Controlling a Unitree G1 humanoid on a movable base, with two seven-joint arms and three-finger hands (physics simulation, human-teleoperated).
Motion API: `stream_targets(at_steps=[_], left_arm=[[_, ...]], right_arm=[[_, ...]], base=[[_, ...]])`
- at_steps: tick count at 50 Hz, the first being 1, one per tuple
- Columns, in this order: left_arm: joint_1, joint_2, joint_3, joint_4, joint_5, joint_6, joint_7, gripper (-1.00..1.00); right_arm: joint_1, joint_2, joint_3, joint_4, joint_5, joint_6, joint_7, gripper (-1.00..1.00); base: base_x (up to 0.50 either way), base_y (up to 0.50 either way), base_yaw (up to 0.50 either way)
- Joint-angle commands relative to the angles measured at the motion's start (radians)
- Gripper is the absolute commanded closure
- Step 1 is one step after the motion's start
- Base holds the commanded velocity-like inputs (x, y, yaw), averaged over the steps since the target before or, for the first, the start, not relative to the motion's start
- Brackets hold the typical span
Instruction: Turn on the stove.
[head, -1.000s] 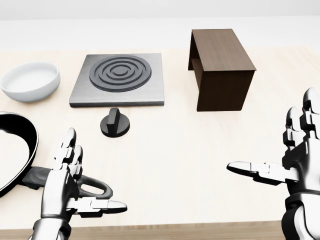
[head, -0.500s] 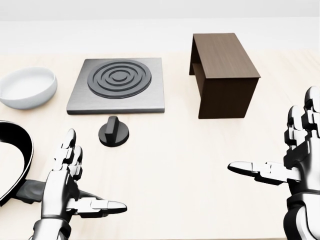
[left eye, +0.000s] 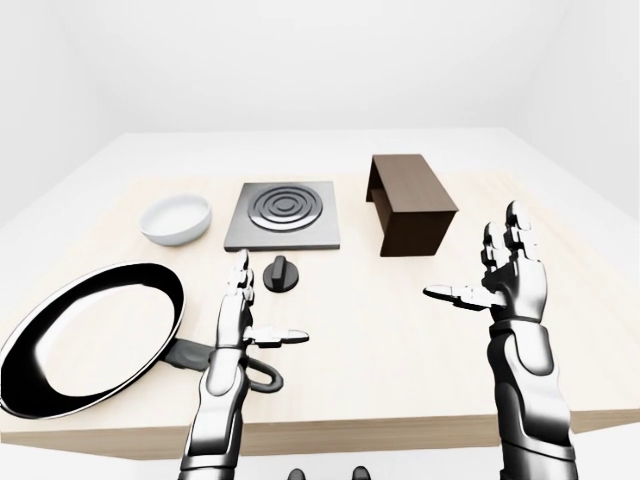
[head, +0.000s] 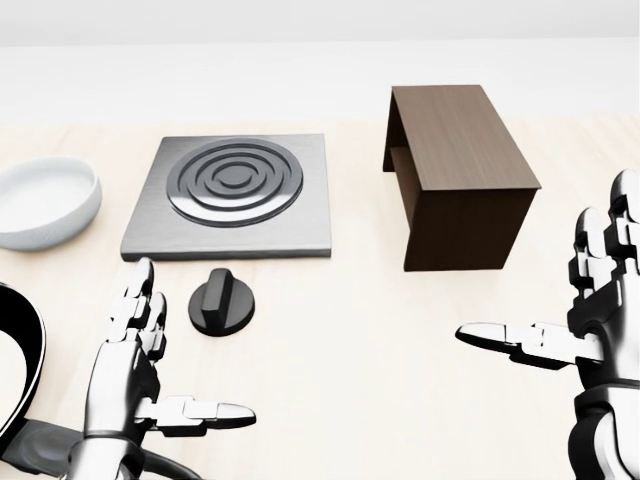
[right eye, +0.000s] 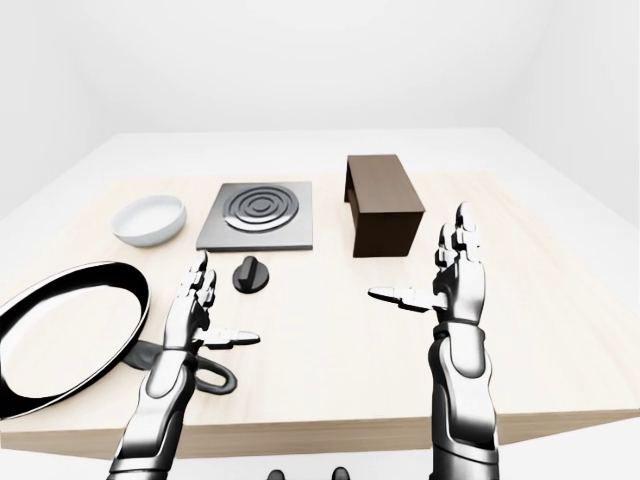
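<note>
The stove (head: 235, 190) is a grey square plate with a dark ringed burner, at the upper middle of the head view. Its black round knob (head: 222, 303) sits on the table just below the plate. My left hand (head: 175, 355) is open, with the fingers (head: 140, 310) spread, a little below and left of the knob and not touching it. My right hand (head: 545, 290) is open at the right edge, thumb pointing left, far from the knob. Neither hand holds anything.
A black frying pan (left eye: 90, 335) lies at the left, its handle under my left forearm. A white bowl (head: 40, 200) stands left of the stove. A dark brown wooden box (head: 460, 175) stands to its right. The table's near edge (left eye: 400, 425) runs below my hands.
The whole head view has shifted: stove, knob, bowl and box have slid down the picture and look larger, the pan has slipped off to the left. Both hands keep their open pose.
</note>
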Motion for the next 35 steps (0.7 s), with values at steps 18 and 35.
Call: stream_targets(at_steps=[18,35], left_arm=[[0.001,-0.002,-0.005,0.024,0.006,-0.02,0.002,-1.0],[0.0,-0.003,-0.007,0.04,0.009,-0.034,0.005,-1.0]], right_arm=[[0.006,0.003,-0.003,-0.006,0.014,0.0,0.005,-1.0],[0.006,0.001,-0.002,0.005,0.014,0.0,0.005,-1.0]], base=[[0.22,0.0,0.0],[0.04,0.0,0.0]])
